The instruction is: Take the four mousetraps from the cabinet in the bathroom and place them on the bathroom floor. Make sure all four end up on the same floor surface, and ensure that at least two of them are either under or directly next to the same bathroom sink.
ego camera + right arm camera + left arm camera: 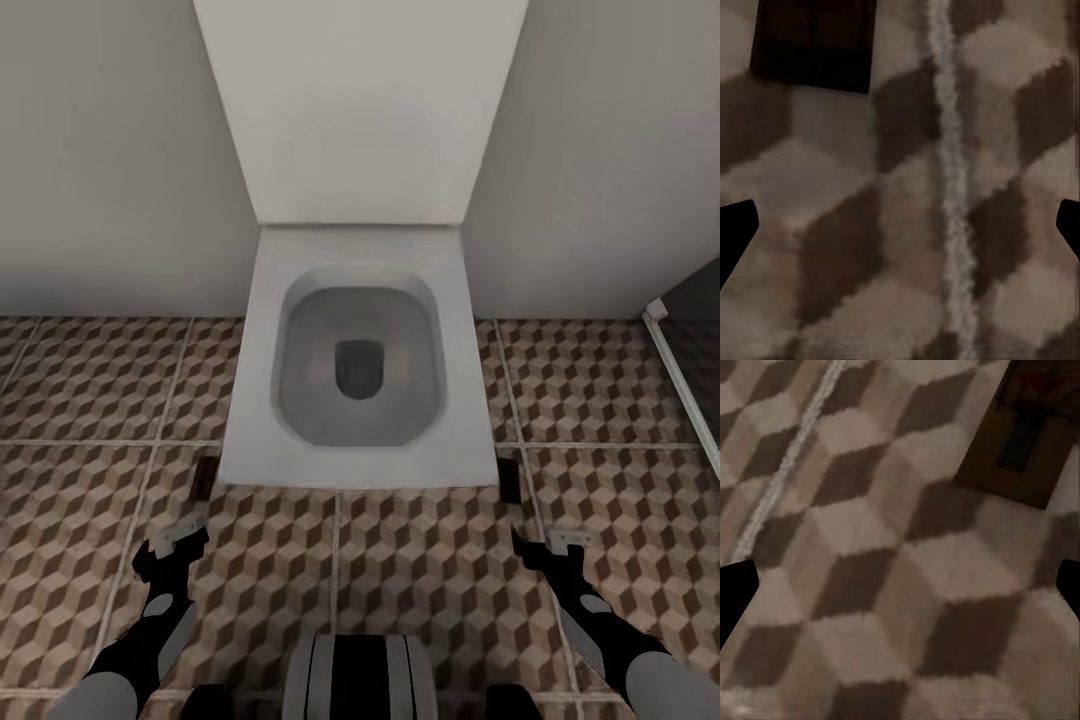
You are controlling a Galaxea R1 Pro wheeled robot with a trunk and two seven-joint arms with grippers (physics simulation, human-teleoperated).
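Two mousetraps lie flat on the cube-patterned bathroom floor, one at each front corner of a white toilet: the left mousetrap and the right mousetrap. My left gripper hovers just short of the left one, open and holding nothing. My right gripper hangs the same way near the right one. In the left wrist view a dark brown mousetrap lies beyond the open gripper. The right wrist view has a mousetrap ahead of the open gripper. The cabinet and sink are out of view.
The white toilet with its raised lid stands against the pale wall straight ahead, between the two arms. A dark glass shower enclosure with a white frame closes the right edge. Tiled floor spreads on both sides of the toilet.
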